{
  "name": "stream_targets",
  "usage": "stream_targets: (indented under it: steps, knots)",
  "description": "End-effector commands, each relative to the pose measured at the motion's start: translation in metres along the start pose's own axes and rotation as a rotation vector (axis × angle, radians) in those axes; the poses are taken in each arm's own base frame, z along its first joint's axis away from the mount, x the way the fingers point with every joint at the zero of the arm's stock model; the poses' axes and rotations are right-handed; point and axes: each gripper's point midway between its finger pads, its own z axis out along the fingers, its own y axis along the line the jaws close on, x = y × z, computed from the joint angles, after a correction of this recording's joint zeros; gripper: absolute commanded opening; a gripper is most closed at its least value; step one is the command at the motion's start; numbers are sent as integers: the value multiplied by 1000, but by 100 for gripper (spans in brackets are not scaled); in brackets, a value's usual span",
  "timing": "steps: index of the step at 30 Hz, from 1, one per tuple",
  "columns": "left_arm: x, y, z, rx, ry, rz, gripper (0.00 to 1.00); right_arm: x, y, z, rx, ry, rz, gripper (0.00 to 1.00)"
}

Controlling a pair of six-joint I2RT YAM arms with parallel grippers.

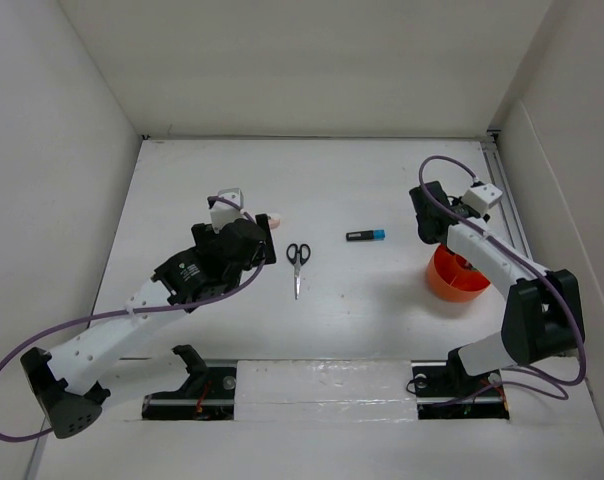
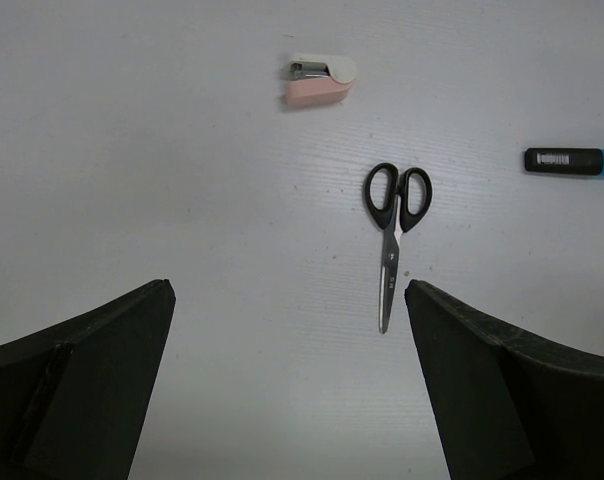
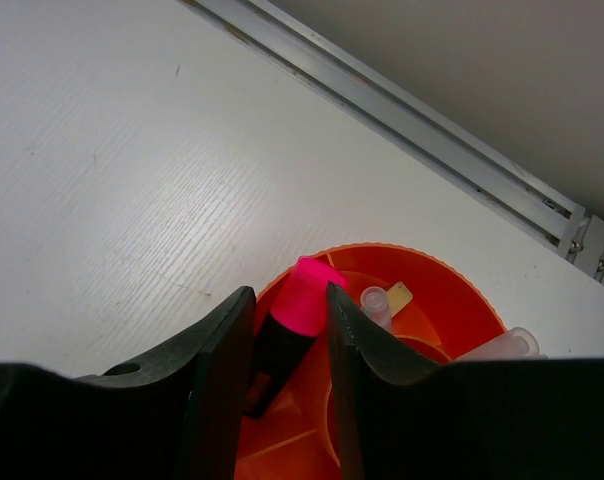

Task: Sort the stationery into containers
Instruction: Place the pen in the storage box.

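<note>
The black-handled scissors (image 1: 296,262) (image 2: 394,225) lie shut on the white table, handles away from me. A black marker with a blue cap (image 1: 367,236) (image 2: 572,160) lies to their right. The pink-white mini stapler rests farther back. My left gripper (image 1: 262,243) (image 2: 287,290) hovers wide open and empty, just left of the scissors. The orange tub (image 1: 457,275) (image 3: 432,290) sits at the right. My right gripper (image 1: 437,243) (image 3: 288,292) hangs over it, jaws parted around a pink-capped black marker (image 3: 304,300). That marker stands in a compartment, leaning on the right finger with a gap on its left side.
Inside the tub are a clear-capped pen (image 3: 375,300), a small yellow eraser (image 3: 398,295) and another clear cap (image 3: 512,343). A metal rail (image 3: 422,130) runs along the table's right edge. White walls close in the back and both sides.
</note>
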Motion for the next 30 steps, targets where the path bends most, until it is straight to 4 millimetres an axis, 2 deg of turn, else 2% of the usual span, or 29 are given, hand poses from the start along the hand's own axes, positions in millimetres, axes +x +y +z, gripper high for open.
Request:
stream_targets:
  steps: [1,5,7,8,11,12,13,15,17,19,20,21,22,23,24,25,26,27,28,29,30]
  knots:
    - [-5,-1,-2,14,-24,-1,100,-15,2,-3,-12,-18,55,41]
    - [-3,-2,0,16,-12,4,100,-33,15,-15,-101,-26,96,46]
    - [-2,-9,-1,53,-3,20,100,-42,21,-20,-143,-20,104,54]
    - [0,-9,0,54,-3,20,100,-48,21,-23,-151,-28,112,54]
    - [3,-27,0,147,17,50,100,-66,37,-37,-224,-35,134,58]
    - [12,-39,-2,222,58,68,100,-71,41,-40,-242,-37,145,60]
    - [16,-46,-3,272,69,108,100,-83,50,-49,-288,-37,171,62]
    - [23,-64,-3,358,96,132,100,-91,66,-66,-373,-38,145,65]
    - [34,-74,-1,395,153,160,100,-116,90,-102,-568,-32,187,66]
    - [34,-83,11,365,186,166,100,-148,88,-137,-706,-84,236,66]
    - [32,-87,14,362,191,168,100,-160,91,-166,-813,-96,242,69]
    - [26,-95,18,363,188,191,100,-172,88,-183,-874,-113,257,73]
    - [18,-103,20,376,168,196,100,-187,75,-202,-936,-140,276,77]
    - [13,-111,21,395,157,207,100,-187,74,-226,-1020,-131,254,85]
    - [7,-120,22,421,148,222,100,-198,65,-241,-1057,-148,269,87]
    - [-2,-137,26,477,116,299,100,-203,54,-252,-1089,-157,271,88]
    - [5,-154,23,579,146,359,100,-201,45,-255,-1079,-155,260,88]
    - [6,-163,27,606,145,405,100,-197,40,-266,-1111,-150,249,88]
    - [7,-176,43,601,152,439,100,-196,34,-272,-1131,-147,246,88]
    - [6,-184,53,605,141,491,100,-199,19,-275,-1144,-155,264,90]
    - [9,-192,60,625,150,529,100,-195,14,-279,-1169,-147,254,90]
